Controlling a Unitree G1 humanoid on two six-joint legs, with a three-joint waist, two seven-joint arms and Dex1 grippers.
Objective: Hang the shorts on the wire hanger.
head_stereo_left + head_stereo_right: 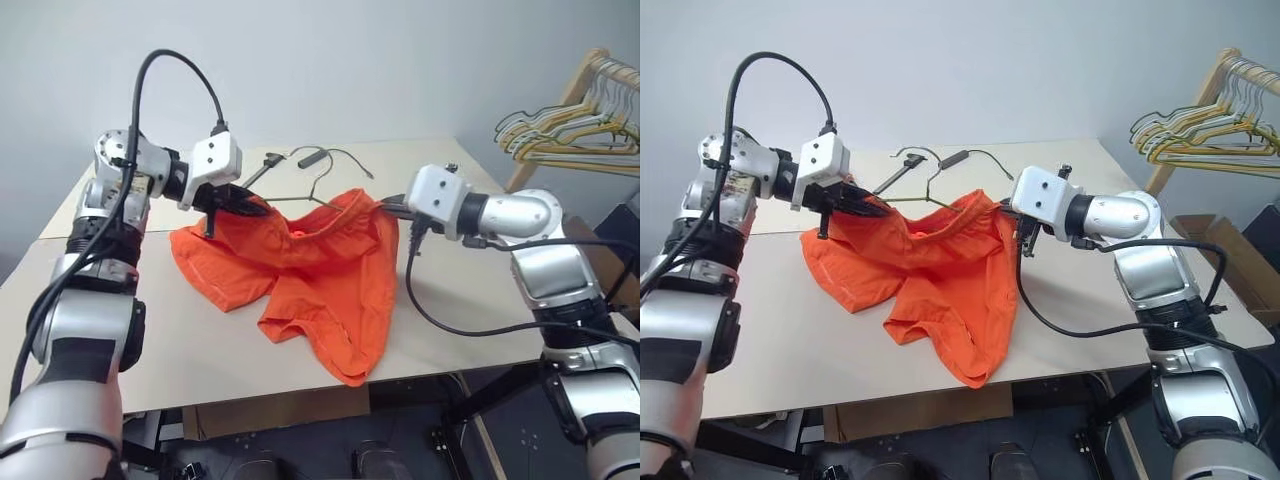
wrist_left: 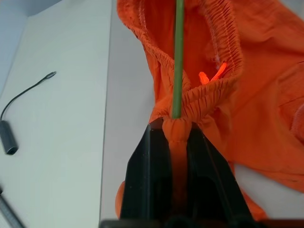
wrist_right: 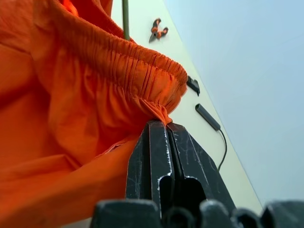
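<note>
Left hand (image 2: 173, 130) pinches shorts (image 1: 320, 270) waistband | right hand (image 3: 159, 124) likewise | wire hanger (image 2: 178, 57) inside waistband

My left gripper (image 1: 243, 205) is raised above the table and points inward to my right, its two black fingers (image 2: 151, 156) pinched tight on what they hold. My right gripper (image 1: 1006, 206) is raised opposite, pointing in toward my left, fingers (image 3: 153, 142) pressed together. Both arms reach forward, elbows out
</note>
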